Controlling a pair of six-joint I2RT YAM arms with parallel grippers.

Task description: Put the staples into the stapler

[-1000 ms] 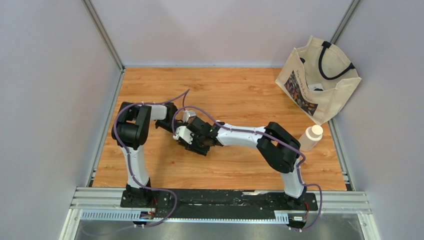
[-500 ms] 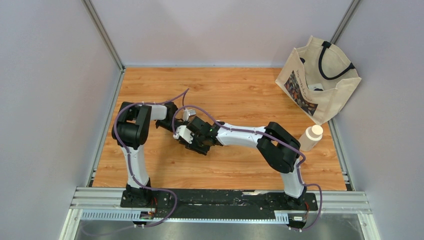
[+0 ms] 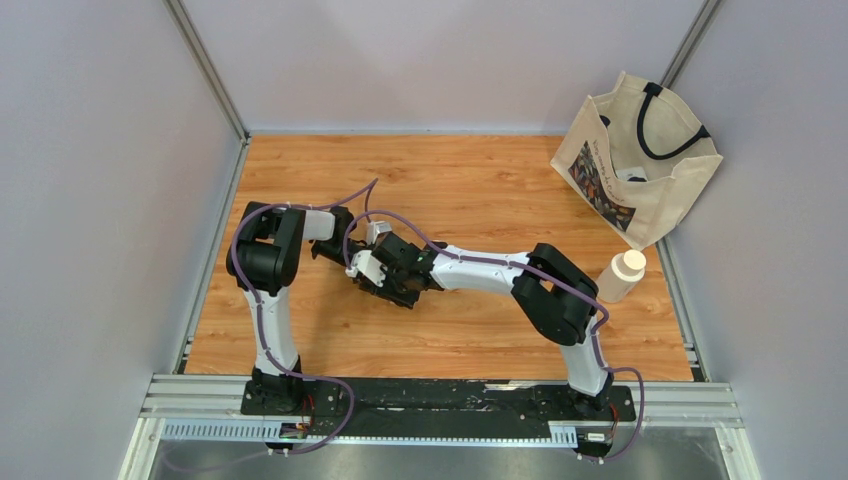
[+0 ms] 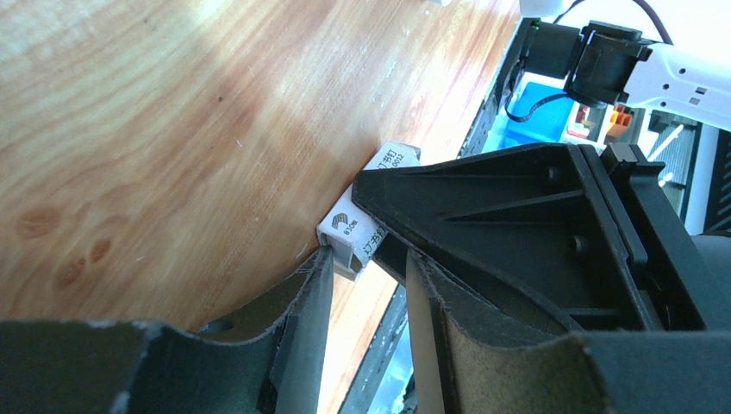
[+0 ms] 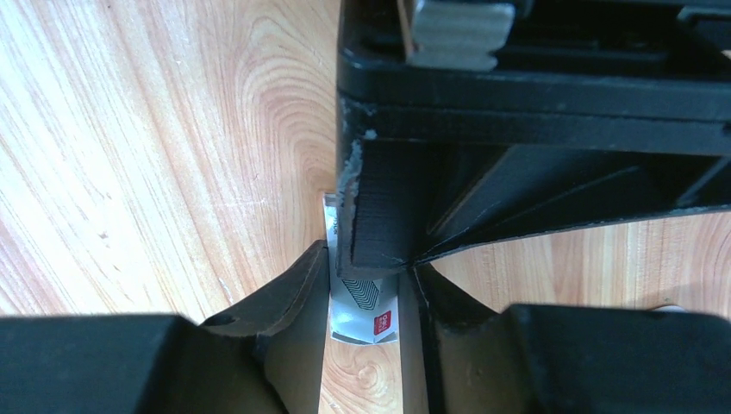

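The white staple box sat lengthwise between the half-closed fingers of my right pincer, my left pincer half-open at its far end, and I honestly couldn't tell if either gripped it.

A warm-toned wooden tabletop is filling the cell, its grain running left to right. Pale grey walls are closing it in on the left, far and right sides, with aluminium posts slanting up at the far corners. A slotted metal rail is running along the near edge. Soft, even light is falling throughout.
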